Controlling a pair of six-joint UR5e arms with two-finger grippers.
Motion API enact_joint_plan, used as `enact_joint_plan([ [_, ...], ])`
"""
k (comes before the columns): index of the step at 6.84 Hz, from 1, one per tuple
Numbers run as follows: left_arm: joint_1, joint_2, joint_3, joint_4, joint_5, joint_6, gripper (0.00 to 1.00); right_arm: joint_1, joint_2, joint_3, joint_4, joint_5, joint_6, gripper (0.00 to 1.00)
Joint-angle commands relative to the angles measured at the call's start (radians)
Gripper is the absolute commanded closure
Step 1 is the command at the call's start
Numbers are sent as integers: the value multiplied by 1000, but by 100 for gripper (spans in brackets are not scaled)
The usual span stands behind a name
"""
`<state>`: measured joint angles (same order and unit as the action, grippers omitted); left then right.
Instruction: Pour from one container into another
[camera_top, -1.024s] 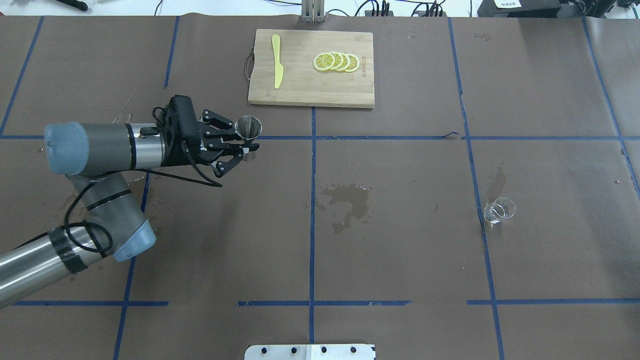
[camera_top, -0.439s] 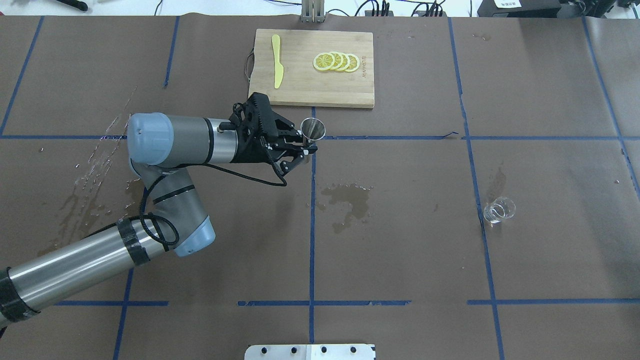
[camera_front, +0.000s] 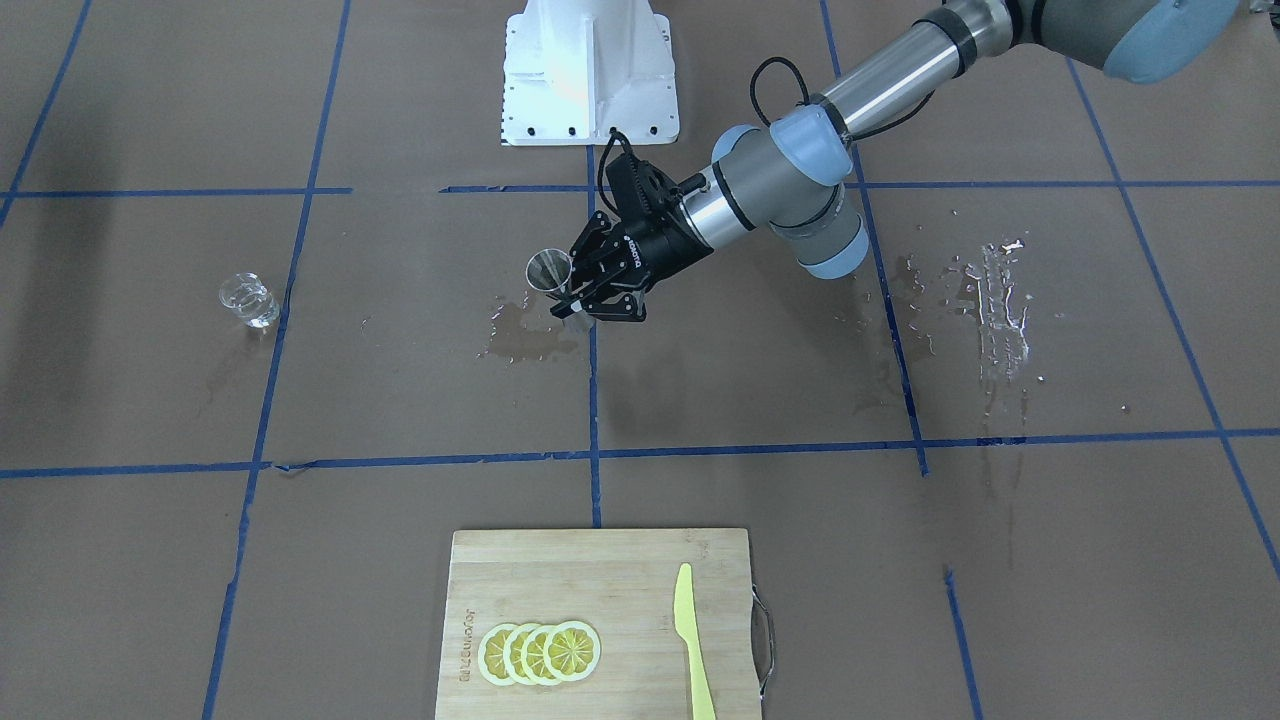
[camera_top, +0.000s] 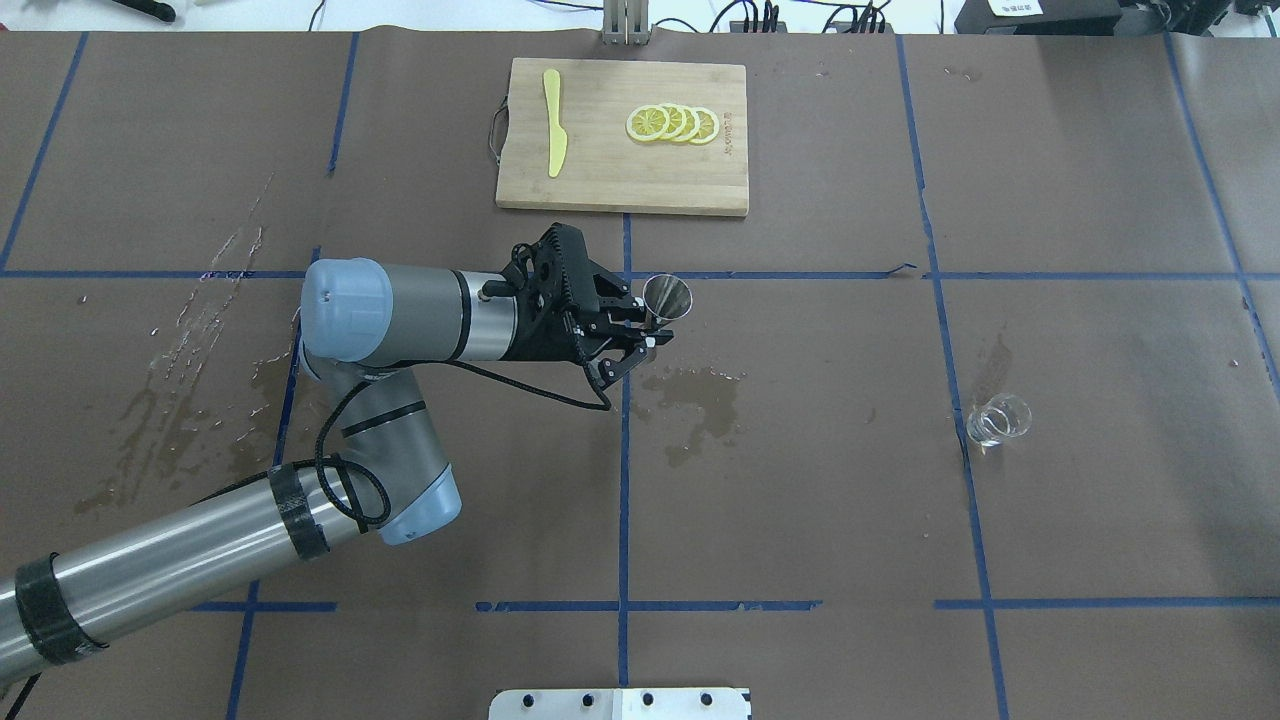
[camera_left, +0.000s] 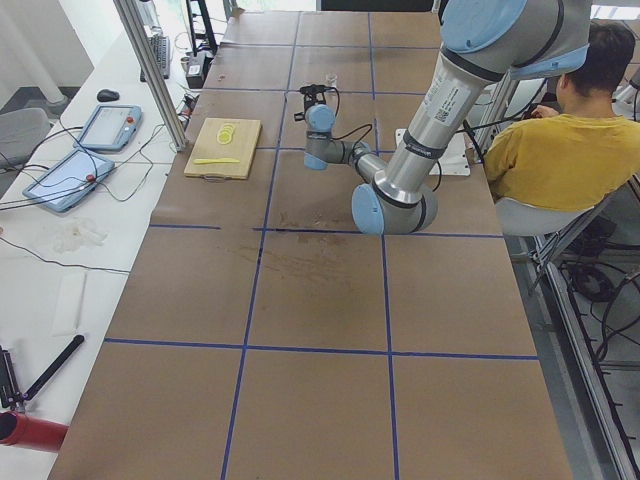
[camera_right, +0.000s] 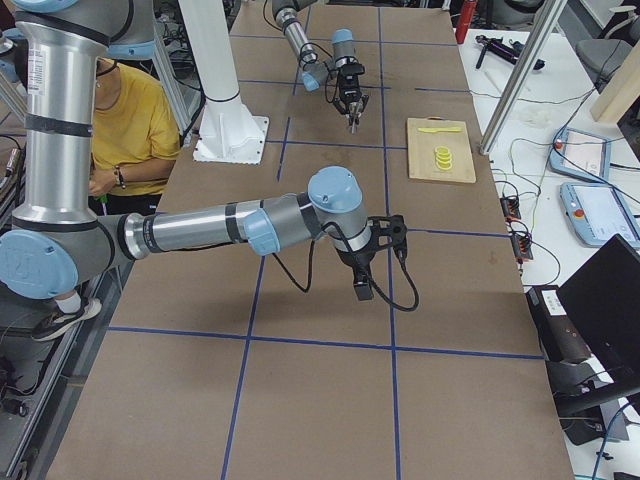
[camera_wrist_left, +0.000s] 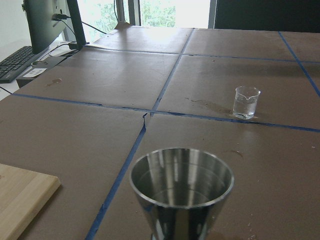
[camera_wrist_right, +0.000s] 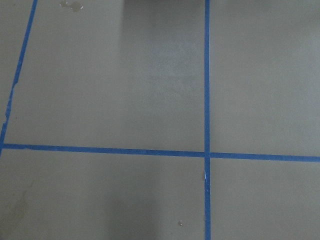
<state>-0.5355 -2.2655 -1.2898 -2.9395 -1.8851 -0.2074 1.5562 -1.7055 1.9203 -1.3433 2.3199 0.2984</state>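
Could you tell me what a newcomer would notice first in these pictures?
The left gripper holds a steel jigger off the table near its middle, close to a wet stain. A small clear glass stands alone on the robot's right side. At the far edge, a cutting board carries lemon slices and a yellow knife.
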Motion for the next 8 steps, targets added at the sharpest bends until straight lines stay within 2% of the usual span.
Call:
enact_joint_plan([
  [1, 3, 0, 0, -1, 1, -1, 100, -94, 0, 51, 126, -11, 260, 0],
  [2, 2, 0, -2, -3, 1, -4, 100, -182, -2, 51, 288, -81, 471, 0],
  [3, 2, 1, -3, -4, 1, -6, 100, -282, -2, 65, 396, -161, 651, 0],
  [4, 0, 1, -3, -4, 3, -6, 100, -367, -6, 130, 410, -259, 770, 0],
  [5, 0, 3, -5, -7, 1, -7, 100, -506, -37, 172, 415, -447, 850, 0],
  [6, 0, 3, -6, -7, 3, -7, 100, -683, -46, 178, 415, -717, 934, 0],
  [7, 0, 3, -6, -7, 3, -9, 100, -837, -55, 177, 415, -936, 1002, 0],
  [8, -1, 3, -8, -9, 3, -9, 100, -963, -84, 178, 420, -1106, 1042, 0],
])
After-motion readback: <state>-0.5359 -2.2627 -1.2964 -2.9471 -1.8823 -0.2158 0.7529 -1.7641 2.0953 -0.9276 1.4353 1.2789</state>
